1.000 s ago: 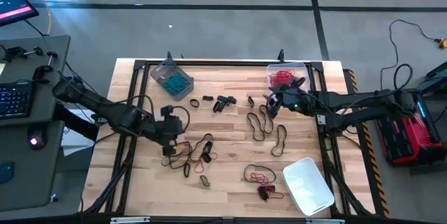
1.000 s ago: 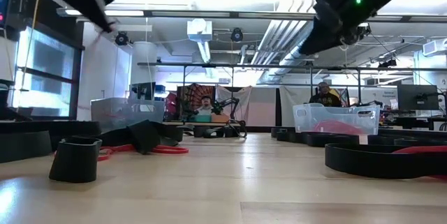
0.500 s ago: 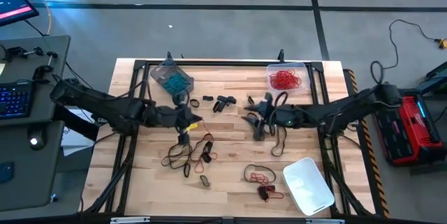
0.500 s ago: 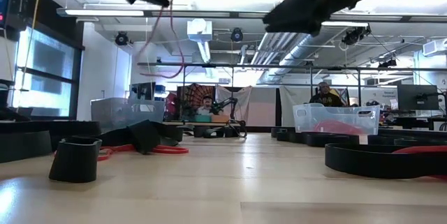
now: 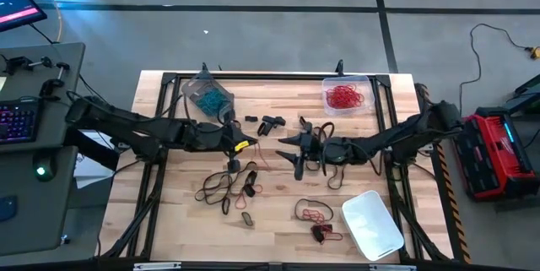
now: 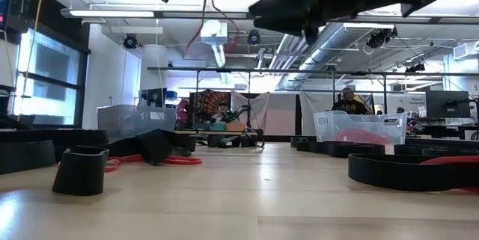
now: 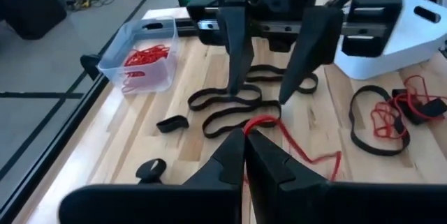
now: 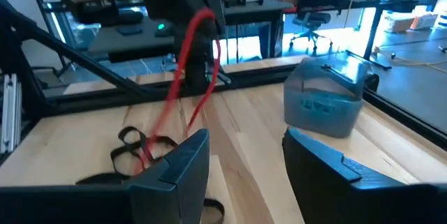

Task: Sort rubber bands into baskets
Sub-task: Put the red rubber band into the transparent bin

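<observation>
A red rubber band (image 7: 260, 123) is held pinched in the tightly closed left claw (image 5: 242, 145) above the middle of the bench (image 5: 278, 220), the loop hanging slack beneath it. The right claw (image 5: 297, 146) is set just beside it, fingers partly open and empty, pointed at the dangling band as if a handover is being prepared. The basket of red bands (image 5: 346, 95) is seen at the bench's far right corner, the grey-tinted basket of teal bands (image 5: 207, 94) at its far left, and the whitish basket (image 5: 371, 224) near its front right edge. Black bands (image 5: 319, 149) are strewn across the middle of the bench.

For the step to be done well, the slack strand should probably be enclosed between the right fingers before anything is let go. Release by the left claw is best delayed until that grip is firm, or the band may be dropped back among the black loops.
</observation>
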Tool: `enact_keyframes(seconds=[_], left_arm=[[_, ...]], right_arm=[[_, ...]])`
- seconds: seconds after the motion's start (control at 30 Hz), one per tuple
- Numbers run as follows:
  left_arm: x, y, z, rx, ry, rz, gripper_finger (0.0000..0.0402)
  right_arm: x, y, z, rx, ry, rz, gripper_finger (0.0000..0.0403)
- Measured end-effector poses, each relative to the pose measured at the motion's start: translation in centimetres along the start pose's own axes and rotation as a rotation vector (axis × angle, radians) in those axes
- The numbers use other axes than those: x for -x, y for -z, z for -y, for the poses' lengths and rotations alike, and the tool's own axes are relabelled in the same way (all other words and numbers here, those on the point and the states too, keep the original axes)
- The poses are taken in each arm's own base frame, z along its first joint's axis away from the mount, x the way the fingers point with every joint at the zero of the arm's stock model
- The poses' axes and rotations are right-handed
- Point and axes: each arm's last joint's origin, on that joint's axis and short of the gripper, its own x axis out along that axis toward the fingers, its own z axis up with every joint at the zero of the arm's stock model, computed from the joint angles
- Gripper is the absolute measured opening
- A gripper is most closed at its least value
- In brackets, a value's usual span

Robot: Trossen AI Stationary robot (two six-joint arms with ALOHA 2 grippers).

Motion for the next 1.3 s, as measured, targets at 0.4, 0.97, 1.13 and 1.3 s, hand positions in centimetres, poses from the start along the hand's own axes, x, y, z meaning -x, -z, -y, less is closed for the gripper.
enact_keyframes(seconds=[0.4, 0.97, 1.13, 1.3], left_arm=[[-2.2, 0.3, 0.9, -0.012, 0.005, 0.026, 0.0], [-2.2, -0.3, 1.5, -0.018, 0.066, 0.09, 0.0], [-2.2, -0.3, 1.5, -0.014, 0.065, 0.084, 0.0005], [-2.2, 0.0, 1.5, -0.003, 0.058, 0.078, 0.0037]], right_arm=[[-3.9, -0.7, -1.9, 0.002, -0.064, 0.013, 0.0172], [-5.4, -1.2, -1.6, 0.075, 0.012, -0.056, 0.0039], [-5.4, -1.2, -1.6, 0.078, 0.012, -0.063, 0.0014], [-5.4, -0.8, -1.6, 0.092, 0.015, -0.094, 0.0003]])
